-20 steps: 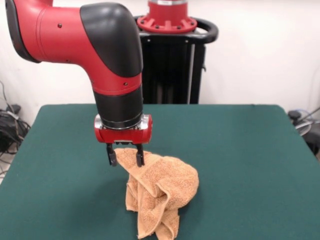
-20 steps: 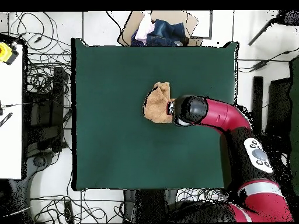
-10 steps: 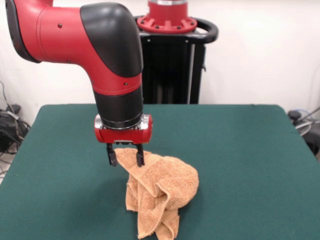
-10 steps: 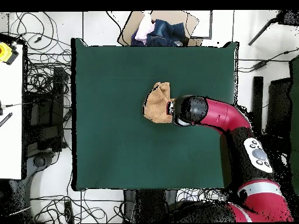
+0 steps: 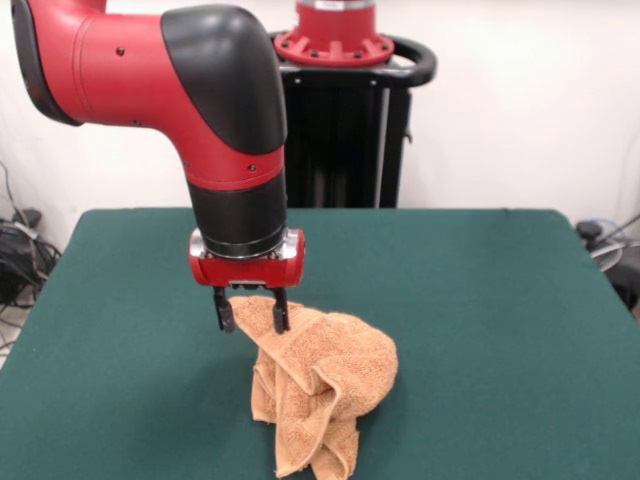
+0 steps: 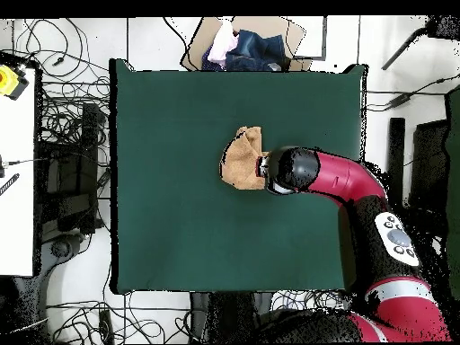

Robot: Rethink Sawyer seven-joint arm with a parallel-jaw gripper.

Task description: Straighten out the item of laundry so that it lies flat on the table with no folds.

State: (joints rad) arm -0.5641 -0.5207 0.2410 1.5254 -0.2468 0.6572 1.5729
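The towel lay bunched on the counter near its middle, well apart from every edge, one end lying between the open fingers.

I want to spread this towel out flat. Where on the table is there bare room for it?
The green table is bare all round the crumpled towel. In the overhead view the widest patch lies left of the towel, to the table's left edge. Right of the towel is crowded: the gripper is open at its upper edge, with the arm above.

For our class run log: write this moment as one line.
gripper: open at towel | towel: bunched, one edge between fingers | table: towel near centre | task: not flat yet
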